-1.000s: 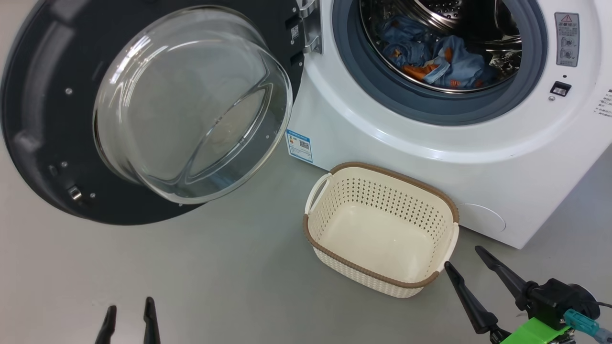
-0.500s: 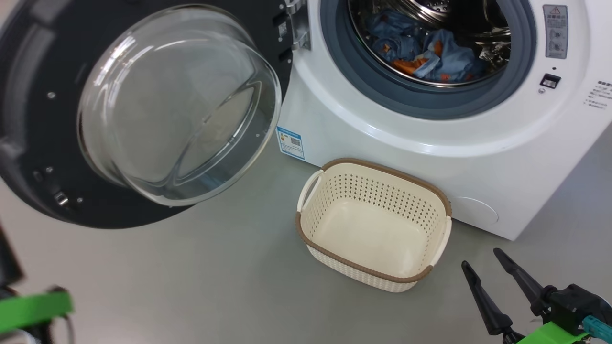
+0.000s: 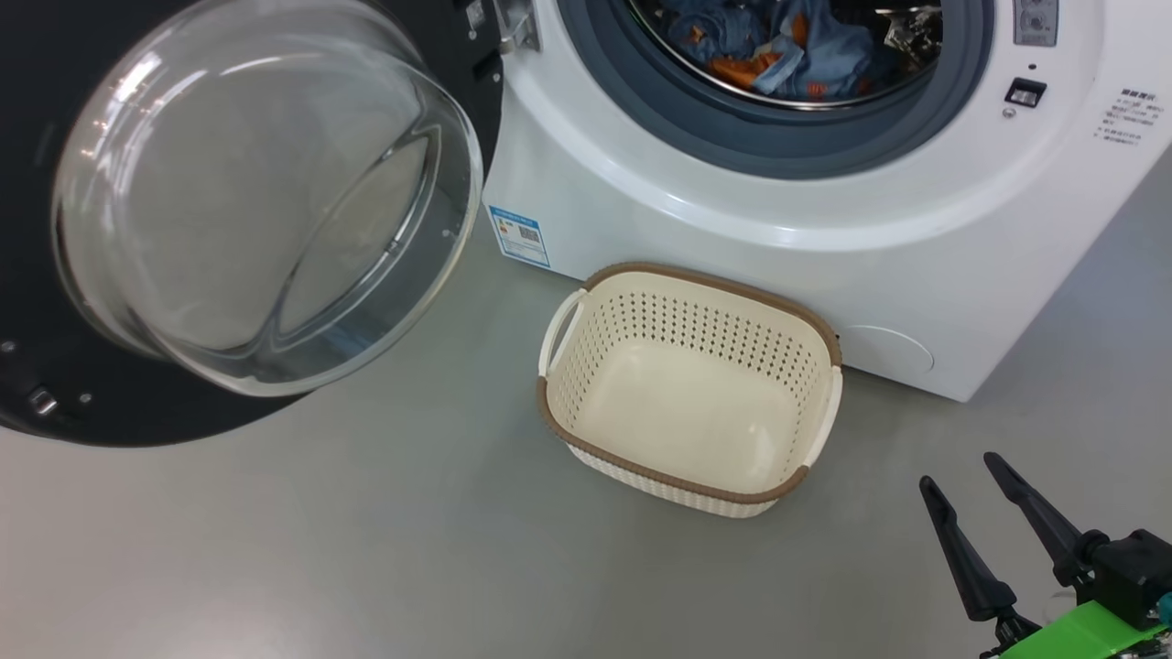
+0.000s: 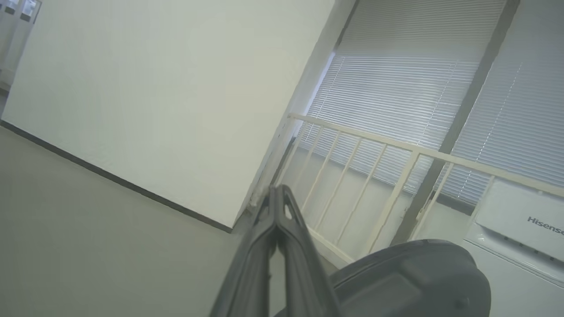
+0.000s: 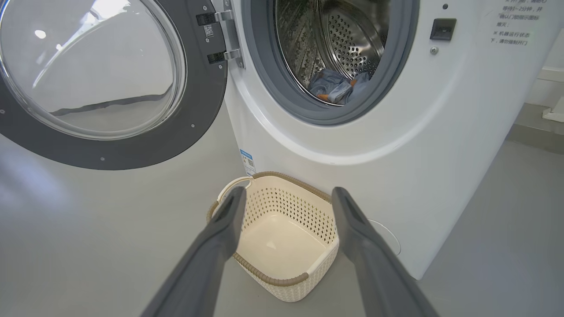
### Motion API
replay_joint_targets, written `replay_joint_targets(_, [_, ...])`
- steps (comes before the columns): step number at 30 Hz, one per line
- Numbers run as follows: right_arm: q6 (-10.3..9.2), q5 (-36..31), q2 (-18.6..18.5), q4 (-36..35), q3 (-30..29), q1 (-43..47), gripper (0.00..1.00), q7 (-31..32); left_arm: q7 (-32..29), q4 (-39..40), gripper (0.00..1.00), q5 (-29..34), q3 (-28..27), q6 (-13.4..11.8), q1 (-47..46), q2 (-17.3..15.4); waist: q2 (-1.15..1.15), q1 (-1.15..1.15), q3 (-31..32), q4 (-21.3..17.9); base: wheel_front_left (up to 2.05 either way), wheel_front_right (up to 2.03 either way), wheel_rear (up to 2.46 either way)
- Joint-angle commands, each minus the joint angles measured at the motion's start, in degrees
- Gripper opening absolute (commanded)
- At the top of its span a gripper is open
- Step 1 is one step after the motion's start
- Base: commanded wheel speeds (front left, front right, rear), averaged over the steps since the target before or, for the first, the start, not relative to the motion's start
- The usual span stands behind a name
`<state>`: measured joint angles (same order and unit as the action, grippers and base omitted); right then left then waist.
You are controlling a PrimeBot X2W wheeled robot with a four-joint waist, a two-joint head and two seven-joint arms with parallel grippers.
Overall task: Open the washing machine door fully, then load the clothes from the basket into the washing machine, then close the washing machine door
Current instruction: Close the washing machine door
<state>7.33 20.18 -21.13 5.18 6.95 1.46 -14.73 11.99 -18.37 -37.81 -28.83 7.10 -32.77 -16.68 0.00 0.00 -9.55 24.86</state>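
Washer: one, [image 3: 732,210] white, front-loading, its mouth uncovered.
Door: one, [image 3: 247,192] swung wide out on the washer's left, black rim and glass bowl facing the room, hung on a steel hinge [image 5: 227,35].
Clothes: one light blue heap with orange patches [image 3: 778,46], lying low in the drum [image 5: 348,44]; I cannot count the pieces.
Basket: one, [image 3: 678,320] cream with a brown rim and two side handles, upright on the floor just in front of the washer, below the mouth; its bare bottom shows.
Grippers: two.
Left gripper: [image 4: 277,189] fingers pressed together tip to tip, grasping nothing, aimed at the room's corner, away from the washer.
Right gripper: [image 3: 958,469] fingers spread wide and holding nothing, low to the right of the basket and near it, apart from it.
Around: one grey gasket [image 3: 732,137] ringing the mouth; one small blue label [image 3: 520,236] at the washer's lower left corner, between door and basket.
In the way: the door's bowl bulges out over the floor to the left of the basket; the basket sits between the right gripper and the washer's front.
Surface: smooth grey floor [image 3: 366,549].
Room: a plain pale wall [image 4: 154,88] with a dark skirting line, a cream railing [image 4: 387,176] and closed blinds [image 4: 396,88] behind it.
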Motion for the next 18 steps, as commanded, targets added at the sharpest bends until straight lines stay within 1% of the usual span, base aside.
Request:
replay_joint_targets(1, [0.16,-0.26,-1.30,-1.60,1.14,-0.09,1.00,-0.27,-2.04,-1.27,0.00,-2.33,-1.67,0.31,-2.81,-4.65,0.00,0.00,-0.97,-0.76,0.00,0.00,0.00])
replay_joint_targets(3, [0.16,-0.26,-1.57,-1.85,1.30,-0.49,1.00,-0.27,-4.87,-5.80,0.00,-5.85,-1.92,0.34,-5.55,-7.29,0.00,0.00,-1.68,-1.18,0.00,0.00,0.00])
replay_joint_targets(7, [0.16,-0.18,-2.09,-2.16,1.28,-1.20,1.00,-0.27,-12.92,-13.16,0.00,-12.64,-0.47,0.36,-9.01,-11.93,0.00,0.00,-3.06,-1.75,0.00,0.00,0.00])
replay_joint_targets(12, [0.16,-0.14,-2.39,-2.33,0.66,-1.05,1.00,-0.27,-28.12,-20.34,0.00,-23.01,0.83,0.37,-11.72,-14.25,0.00,0.00,-4.07,-1.87,0.00,0.00,0.00])
replay_joint_targets(13, [0.16,-0.16,-2.40,-2.40,0.57,-0.88,1.00,-0.27,-30.12,-21.25,0.00,-24.01,1.04,0.37,-11.81,-14.92,0.00,0.00,-4.23,-1.87,0.00,0.00,0.00])
replay_joint_targets(18, [0.16,-0.11,-2.52,-2.62,0.16,-0.12,1.00,-0.27,-34.21,-24.94,0.00,-26.77,0.75,0.38,-12.63,-16.24,0.00,0.00,-4.53,-1.94,0.00,0.00,0.00])
